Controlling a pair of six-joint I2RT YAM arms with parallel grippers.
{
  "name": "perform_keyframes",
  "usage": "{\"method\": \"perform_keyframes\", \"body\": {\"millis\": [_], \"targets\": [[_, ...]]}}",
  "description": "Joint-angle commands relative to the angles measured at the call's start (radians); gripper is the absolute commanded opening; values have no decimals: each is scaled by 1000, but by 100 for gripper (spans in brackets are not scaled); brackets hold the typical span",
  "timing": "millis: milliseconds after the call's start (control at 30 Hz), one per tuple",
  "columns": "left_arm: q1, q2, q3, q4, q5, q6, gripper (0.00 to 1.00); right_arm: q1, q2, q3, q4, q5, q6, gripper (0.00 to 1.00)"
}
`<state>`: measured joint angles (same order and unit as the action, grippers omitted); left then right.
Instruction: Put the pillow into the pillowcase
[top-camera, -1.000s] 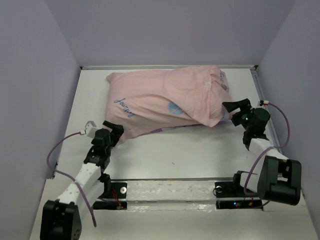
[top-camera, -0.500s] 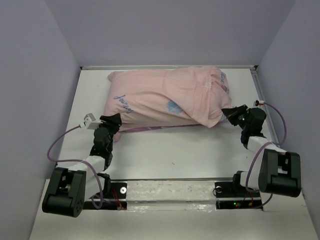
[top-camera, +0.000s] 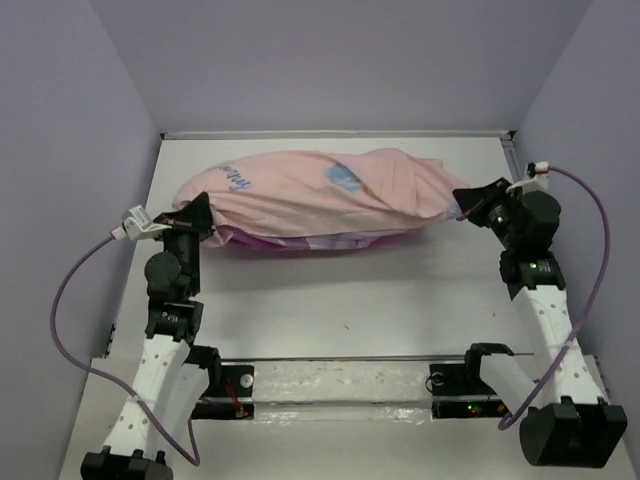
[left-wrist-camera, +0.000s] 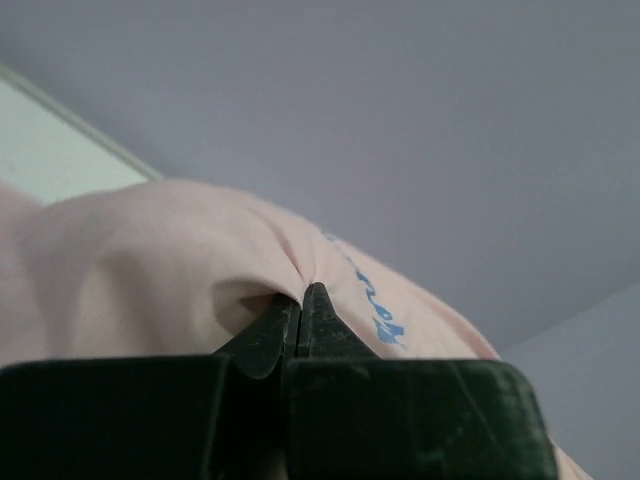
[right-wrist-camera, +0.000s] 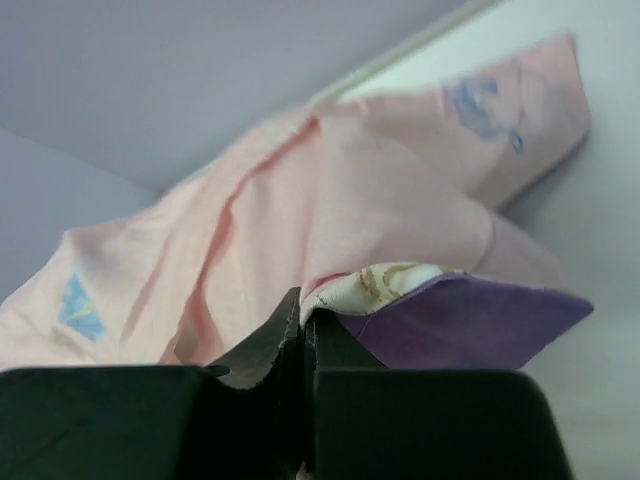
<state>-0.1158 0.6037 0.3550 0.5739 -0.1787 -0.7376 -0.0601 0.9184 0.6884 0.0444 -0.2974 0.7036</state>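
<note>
Soft, even light falls from above, and the overhead view is bright and sharp. On the table (top-camera: 350, 300) only a faint shadow lies under the near edge of the pillowcase (top-camera: 300, 195). Both wrist views are dimmer: the left gripper (left-wrist-camera: 301, 298) and right gripper (right-wrist-camera: 302, 305), close to the lens, are dark and blurred, and the fabric's blue print looks soft, perhaps out of focus.

Not much to read here. The only writing is some blue script (top-camera: 232, 178) on the pillowcase (top-camera: 300, 195), near one end. It's too small in the top view and too blurry in the left wrist view to make out.
</note>
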Motion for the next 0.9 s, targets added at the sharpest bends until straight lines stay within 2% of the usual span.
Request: {"method": "perform_keyframes", "body": {"millis": [0,33,67,167,200,267,367,467,567,600,633,700,733,767,800,833,867], "targets": [[10,-113,327,-240,60,98,0,17,-156,302,-331,7,-180,0],[10,-117,384,-340,88,127,0,17,-195,415,-439,3,-194,0],[10,-117,435,-341,97,127,0,17,-196,416,-495,-8,-200,0],[10,-127,661,-552,111,178,0,17,-239,656,-647,-107,-191,0],[10,-128,694,-578,108,182,0,17,-251,695,-675,-158,-178,0],[10,-125,758,-696,104,194,0,17,-254,772,-768,-181,-176,0],[10,-133,849,-784,96,218,0,17,-262,864,-833,-212,-176,0],[10,-136,825,-787,87,225,0,17,-260,804,-790,-166,-164,0],[10,-107,669,-721,128,176,0,17,-186,619,-663,-69,-136,0],[10,-90,563,-644,143,156,0,17,-149,573,-629,-24,-119,0],[10,-69,512,-596,151,114,4,17,-57,495,-551,-2,-116,0],[10,51,417,-452,160,84,20,17,63,448,-476,70,-105,0],[11,98,398,-404,139,70,34,17,129,444,-450,90,-107,7],[16,219,406,-334,128,49,66,5,255,460,-401,104,-107,17],[22,282,424,-312,124,46,76,5,310,488,-396,100,-105,29],[33,336,453,-295,130,41,90,5,347,514,-378,112,-108,37],[44,425,485,-269,145,32,94,5,371,555,-353,130,-110,48]]}}
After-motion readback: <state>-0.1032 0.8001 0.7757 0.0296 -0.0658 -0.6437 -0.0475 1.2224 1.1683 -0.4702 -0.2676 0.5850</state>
